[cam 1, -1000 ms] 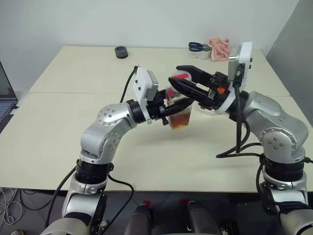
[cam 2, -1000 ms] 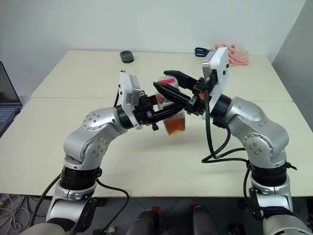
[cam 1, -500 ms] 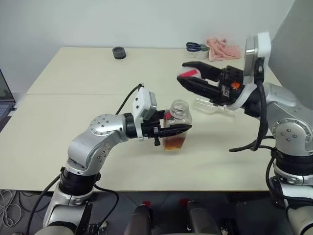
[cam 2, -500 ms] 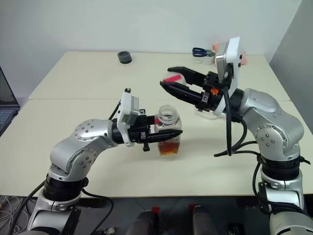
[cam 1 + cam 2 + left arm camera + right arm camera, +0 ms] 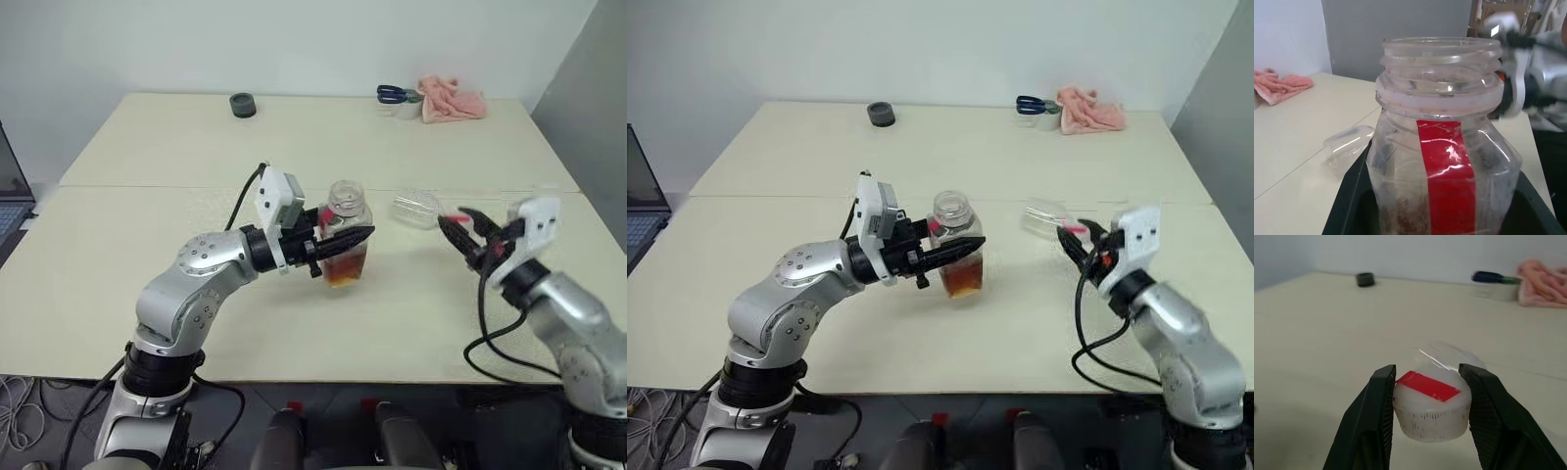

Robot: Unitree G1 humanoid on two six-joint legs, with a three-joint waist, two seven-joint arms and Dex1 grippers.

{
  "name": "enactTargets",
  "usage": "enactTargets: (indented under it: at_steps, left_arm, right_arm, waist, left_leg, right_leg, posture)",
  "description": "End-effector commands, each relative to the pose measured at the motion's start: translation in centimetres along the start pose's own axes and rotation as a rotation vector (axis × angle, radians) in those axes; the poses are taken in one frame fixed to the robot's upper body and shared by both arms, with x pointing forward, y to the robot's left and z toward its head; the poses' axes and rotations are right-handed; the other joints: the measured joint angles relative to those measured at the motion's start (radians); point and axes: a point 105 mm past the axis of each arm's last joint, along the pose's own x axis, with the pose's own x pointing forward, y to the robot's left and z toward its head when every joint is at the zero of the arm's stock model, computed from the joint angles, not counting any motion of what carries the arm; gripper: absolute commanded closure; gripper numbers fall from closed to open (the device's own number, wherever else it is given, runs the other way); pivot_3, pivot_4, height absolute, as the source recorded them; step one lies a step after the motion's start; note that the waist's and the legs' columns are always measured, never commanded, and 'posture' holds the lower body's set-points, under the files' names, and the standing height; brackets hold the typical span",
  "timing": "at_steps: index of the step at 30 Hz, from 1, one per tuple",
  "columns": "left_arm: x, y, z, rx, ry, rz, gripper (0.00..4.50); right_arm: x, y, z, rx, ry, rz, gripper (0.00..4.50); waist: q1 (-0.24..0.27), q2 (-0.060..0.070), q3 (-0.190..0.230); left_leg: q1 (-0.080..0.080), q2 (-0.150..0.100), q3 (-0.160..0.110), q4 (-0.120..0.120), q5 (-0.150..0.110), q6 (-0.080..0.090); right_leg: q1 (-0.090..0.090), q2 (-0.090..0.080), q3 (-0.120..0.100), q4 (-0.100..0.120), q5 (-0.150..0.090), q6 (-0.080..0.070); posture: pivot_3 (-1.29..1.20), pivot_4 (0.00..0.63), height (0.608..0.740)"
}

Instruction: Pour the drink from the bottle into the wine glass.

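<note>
1. Head views: the left hand [image 5: 338, 243] is gripping the uncapped bottle [image 5: 346, 240] roughly upright just above the beige worktop [image 5: 147, 147]; the right hand [image 5: 468, 235] is lower than half a second ago.
2. Left wrist: the bottle is wearing a blank red strip; the wine glass [image 5: 1348, 147] is lying sideways.
3. Right wrist: the right hand is pinching the cap [image 5: 1432, 404].

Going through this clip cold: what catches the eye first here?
The open bottle, a little amber drink at its bottom, is held in the air over mid-table, clamped in the left gripper. To its right, the right gripper pinches the removed cap, and the wine glass lies on its side between them.
</note>
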Motion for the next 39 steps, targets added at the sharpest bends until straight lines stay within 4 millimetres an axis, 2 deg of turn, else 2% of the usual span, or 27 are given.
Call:
enactTargets:
  at_steps: [1,4,7,10,14,18,19,24,27,30,33,39]
  left_arm:
    - [0.5,-0.3,1.7,0.063,-0.053,-0.01,2.71]
    - [0.6,-0.2,2.0,0.069,-0.057,-0.015,2.71]
    - [0.7,-0.1,2.1,0.073,-0.057,-0.014,2.71]
    - [0.7,-0.2,2.1,0.076,-0.055,-0.016,2.71]
    - [0.6,-0.2,2.0,0.074,-0.053,-0.014,2.71]
    - [0.6,-0.2,2.0,0.072,-0.053,-0.011,2.71]
    - [0.6,-0.2,1.9,0.072,-0.053,-0.011,2.71]
    - [0.6,0.3,1.9,0.073,-0.051,0.008,2.71]
    - [0.4,0.9,1.8,0.08,-0.049,0.05,2.71]
    - [0.1,2.8,1.6,0.095,-0.041,0.161,2.71]
    - [-0.3,4.4,1.1,0.119,-0.021,0.256,2.71]
    - [-1.1,8.6,1.1,0.176,-0.018,0.492,2.71]
  right_arm:
    - [0.5,1.1,-3.3,0.016,0.042,-0.023,2.66]
    - [1.0,1.3,-6.2,0.065,0.107,-0.055,2.66]
    - [1.4,0.7,-7.9,0.087,0.145,-0.106,2.66]
    - [1.6,0.0,-8.4,0.065,0.15,-0.135,2.66]
    - [1.5,-0.1,-7.7,0.076,0.119,-0.122,1.46]
    - [1.3,0.1,-7.3,0.057,0.11,-0.093,0.04]
    - [1.3,0.2,-7.1,0.049,0.103,-0.086,0.04]
    - [1.1,1.7,-3.8,0.022,0.047,0.063,0.04]
    - [0.5,2.3,-1.1,0.009,0.002,0.164,0.04]
    - [-0.5,3.5,3.3,0.027,-0.097,0.353,0.04]
    - [-1.7,4.8,6.6,0.062,-0.141,0.547,0.04]
    - [-1.8,6.9,9.6,0.025,-0.151,0.735,0.04]
  waist:
    - [-0.005,0.0,0.0]
    - [-0.008,0.0,0.0]
    - [-0.006,0.0,0.0]
    - [-0.005,0.0,0.0]
    - [0.0,0.0,0.0]
    - [0.001,0.0,0.0]
    - [0.001,0.0,0.0]
    - [0.001,0.0,0.0]
    - [0.001,0.0,0.0]
    - [0.0,0.0,0.0]
    - [0.0,0.0,0.0]
    - [0.003,-0.001,0.0]
  left_leg:
    - [0.0,0.001,0.001,0.0,0.0,0.0]
    - [0.001,0.001,0.002,0.0,0.0,0.0]
    - [0.0,0.0,0.001,0.0,0.0,0.0]
    - [0.0,0.0,0.002,0.001,0.0,0.0]
    - [0.0,0.0,0.001,0.001,0.0,0.0]
    - [0.0,-0.001,0.001,0.001,0.0,0.0]
    - [0.0,-0.001,0.001,0.001,0.0,0.0]
    - [0.0,-0.001,0.001,0.001,0.0,0.0]
    - [0.0,-0.001,0.001,0.001,0.0,0.0]
    - [0.0,-0.001,0.0,0.001,0.0,0.0]
    - [0.0,-0.001,0.0,0.001,0.0,0.0]
    - [-0.001,-0.001,-0.001,0.001,0.0,0.0]
  right_leg:
    - [0.0,0.001,0.001,0.0,0.0,0.0]
    - [0.0,0.001,0.002,0.0,0.0,0.0]
    - [0.0,0.0,0.002,0.0,0.0,0.0]
    - [0.0,0.0,0.002,0.0,0.0,0.0]
    - [0.0,0.0,0.001,0.0,0.0,0.0]
    - [0.0,-0.001,0.001,0.0,0.0,0.0]
    - [0.0,-0.001,0.001,0.0,0.0,0.0]
    - [0.0,-0.001,0.001,0.0,0.0,0.0]
    - [0.0,-0.001,0.001,0.0,0.0,0.0]
    - [0.0,-0.001,0.001,0.0,0.0,0.0]
    - [0.001,-0.001,0.001,0.0,0.0,0.0]
    - [0.001,-0.001,-0.001,0.0,0.0,0.0]
  posture:
    - [0.0,0.15,0.74]
    - [0.0,0.15,0.74]
    - [0.0,0.15,0.74]
    - [0.0,0.15,0.74]
    - [0.0,0.15,0.74]
    - [0.0,0.15,0.74]
    - [0.0,0.15,0.74]
    - [0.0,0.15,0.74]
    - [0.0,0.15,0.74]
    - [0.0,0.15,0.74]
    - [0.0,0.15,0.74]
    - [0.0,0.15,0.74]
